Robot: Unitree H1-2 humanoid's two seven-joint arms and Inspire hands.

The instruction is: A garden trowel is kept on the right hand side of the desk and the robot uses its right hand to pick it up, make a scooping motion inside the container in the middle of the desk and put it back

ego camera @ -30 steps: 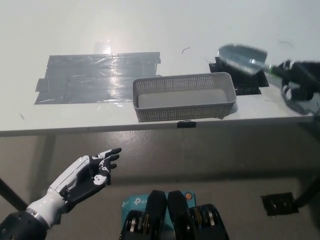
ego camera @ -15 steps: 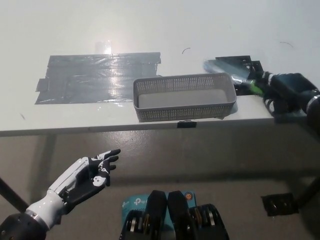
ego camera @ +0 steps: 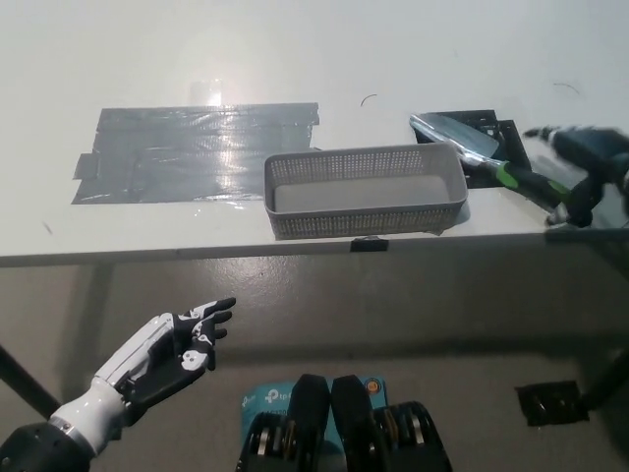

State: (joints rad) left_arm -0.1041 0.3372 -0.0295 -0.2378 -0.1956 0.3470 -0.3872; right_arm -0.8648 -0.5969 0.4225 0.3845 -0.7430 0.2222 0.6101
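Where black tape [ego camera: 486, 177] lies | trowel [ego camera: 480, 149] flat | silver blade, green-black handle

Grey tape patch [ego camera: 197, 152]: several overlapping strips, flat, left of centre, glare on its middle. Black tape square [ego camera: 503, 128] at right. Small black tab [ego camera: 367, 243] on the near edge. Dark flat object [ego camera: 548, 403] on the floor [ego camera: 442, 324], lower right.

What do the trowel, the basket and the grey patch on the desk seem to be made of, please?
Trowel: the blade is likely metal, given its grey sheen; the green and black handle looks like plastic or rubber.
Basket: probably matte grey plastic, its walls a fine moulded mesh.
Patch: seemingly glossy grey tape, laid in wrinkled strips that catch glare.
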